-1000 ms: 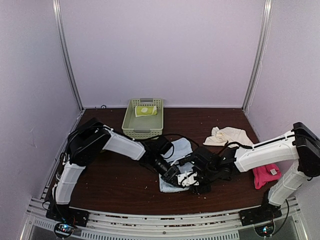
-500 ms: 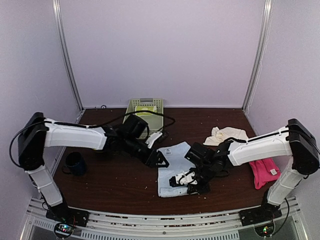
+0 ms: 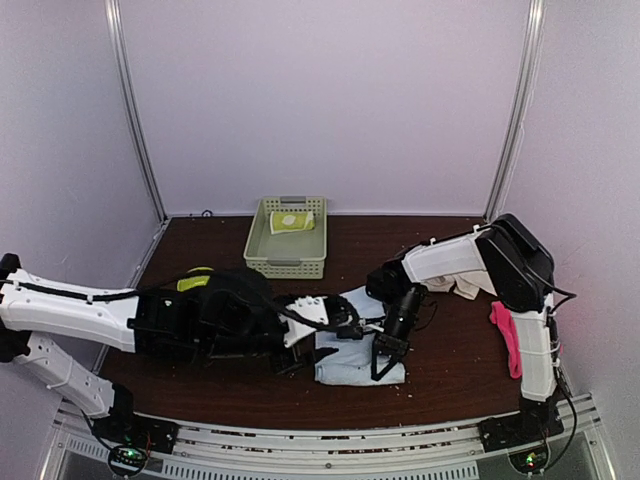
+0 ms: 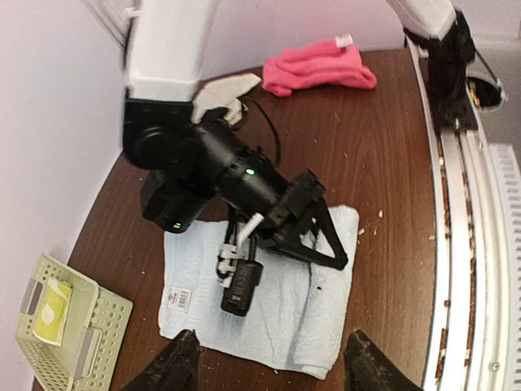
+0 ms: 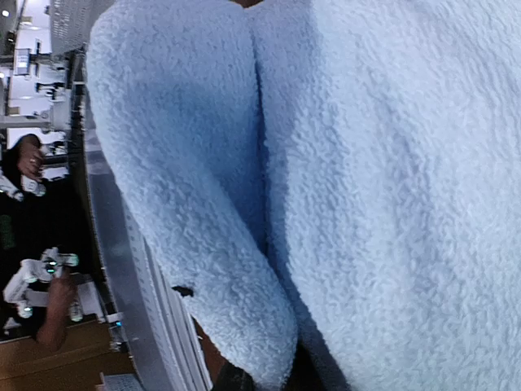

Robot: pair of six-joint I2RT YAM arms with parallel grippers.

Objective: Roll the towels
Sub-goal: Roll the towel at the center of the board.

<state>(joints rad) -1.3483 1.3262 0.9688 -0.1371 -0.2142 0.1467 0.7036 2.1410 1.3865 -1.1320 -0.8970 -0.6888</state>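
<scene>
- The blue towel (image 3: 345, 355) lies flat on the table (image 3: 450, 385), about midway between the two arms and close to the near edge.
- One edge of it, the one toward the rail in the left wrist view, is folded over into a soft ridge.
- A white tag (image 4: 179, 297) sits near the opposite edge.
- The right gripper (image 3: 385, 355) is down on the blue towel, toward its right side, with the arm reaching in from the right.
- Its jaws are drawn together at the tips and pinch the cloth at the folded ridge. In the right wrist view the blue pile fills most of the frame, and a crease runs down to the dark fingers (image 5: 236, 379).
- The left gripper (image 3: 340, 322) is above the left edge of the blue towel, on an arm stretched high across the table.
- Its jaws are spread wide with nothing between them. Both fingers (image 4: 183, 362) show at the bottom of the left wrist view, which looks across the towel at the right gripper.
- The pink towel (image 3: 503, 338) lies bunched at the right side of the table, well apart from the blue one.
- The cream towel (image 3: 465, 288) lies crumpled farther back and is partly hidden by the right arm.
- The green towel (image 3: 292, 222) lies inside the basket (image 3: 285, 265), which stands at the back of the table, left of centre.
</scene>
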